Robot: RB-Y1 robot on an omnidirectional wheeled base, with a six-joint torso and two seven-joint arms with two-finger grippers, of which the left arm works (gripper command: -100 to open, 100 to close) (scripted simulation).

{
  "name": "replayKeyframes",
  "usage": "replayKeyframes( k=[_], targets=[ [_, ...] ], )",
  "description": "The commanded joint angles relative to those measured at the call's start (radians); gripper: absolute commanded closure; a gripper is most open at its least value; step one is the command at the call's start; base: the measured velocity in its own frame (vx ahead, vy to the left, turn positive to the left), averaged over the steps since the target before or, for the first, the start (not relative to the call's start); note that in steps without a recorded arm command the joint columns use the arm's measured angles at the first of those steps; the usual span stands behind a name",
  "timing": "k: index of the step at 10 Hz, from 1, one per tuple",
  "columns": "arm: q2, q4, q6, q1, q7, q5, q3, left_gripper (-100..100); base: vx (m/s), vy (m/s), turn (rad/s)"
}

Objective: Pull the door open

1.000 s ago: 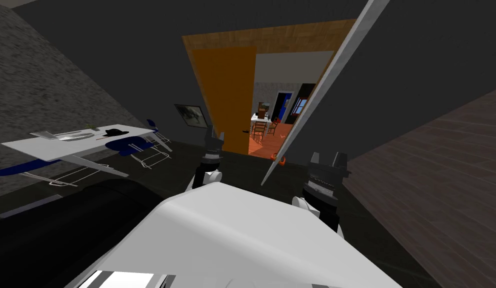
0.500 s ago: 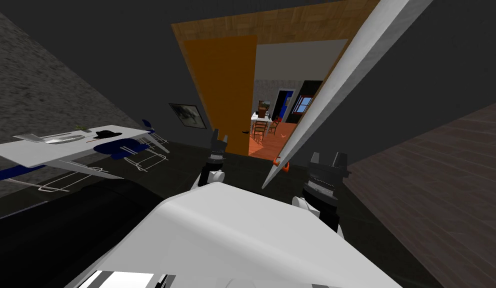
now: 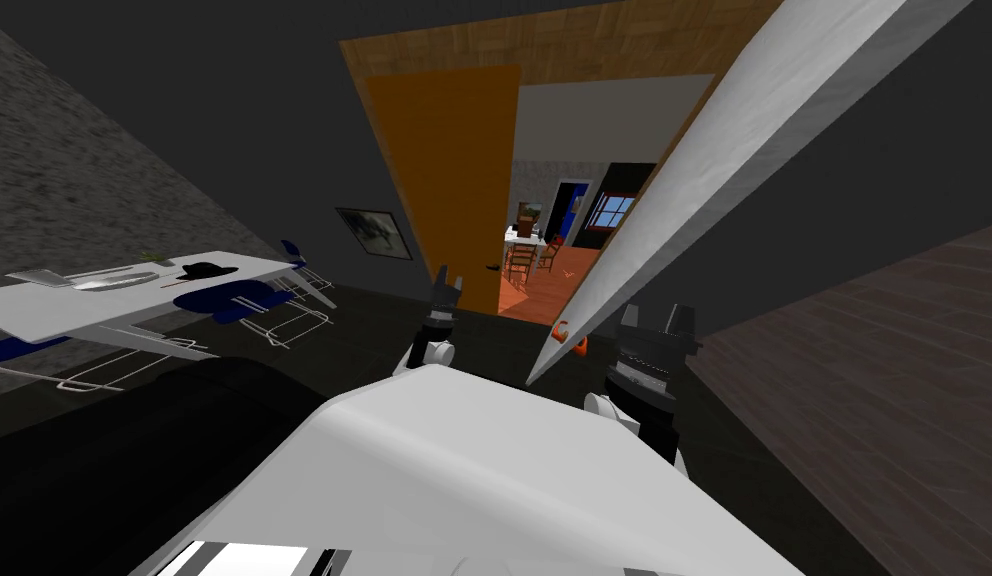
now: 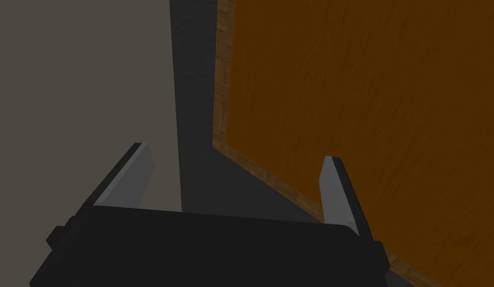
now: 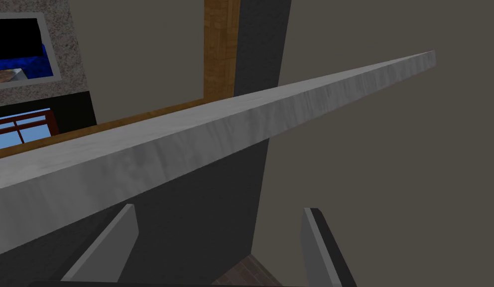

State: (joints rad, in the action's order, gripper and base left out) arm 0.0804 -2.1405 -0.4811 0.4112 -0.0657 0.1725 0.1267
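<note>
A grey door (image 3: 744, 150) stands swung in towards me, its thin edge slanting across the right of the head view. An orange handle (image 3: 561, 330) sits low on that edge. The wood-framed doorway (image 3: 544, 45) is open behind it, with an orange panel (image 3: 444, 170) along its left side. My left gripper (image 3: 445, 280) is raised in front of that panel and open; in the left wrist view its fingers (image 4: 141, 169) straddle the dark wall and the panel's edge. My right gripper (image 3: 655, 318) is open just right of the handle, with the door's edge (image 5: 191, 144) crossing above its fingers (image 5: 315, 239).
A white table (image 3: 134, 290) with a black hat and blue chairs (image 3: 224, 298) stands at my left. A framed picture (image 3: 374, 232) hangs on the dark wall. Through the doorway is a room with a table and chairs (image 3: 524, 250). A brown plank surface (image 3: 884, 350) runs on the right.
The grey door's edge now looms larger and higher as the door has swung further towards me. My left gripper has shifted a little right; the right gripper has kept its place.
</note>
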Motion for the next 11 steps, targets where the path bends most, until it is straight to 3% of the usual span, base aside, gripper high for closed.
replayKeyframes(
  k=[1, 11],
  targets=[
    [0.003, 0.036, -0.011, -0.011, -0.007, 0.009, 0.012, -100, 0.078, 0.038, 0.007],
    [0.028, 0.268, -0.064, -0.090, -0.041, 0.079, 0.076, -100, 0.087, 0.046, 0.009]
  ],
)
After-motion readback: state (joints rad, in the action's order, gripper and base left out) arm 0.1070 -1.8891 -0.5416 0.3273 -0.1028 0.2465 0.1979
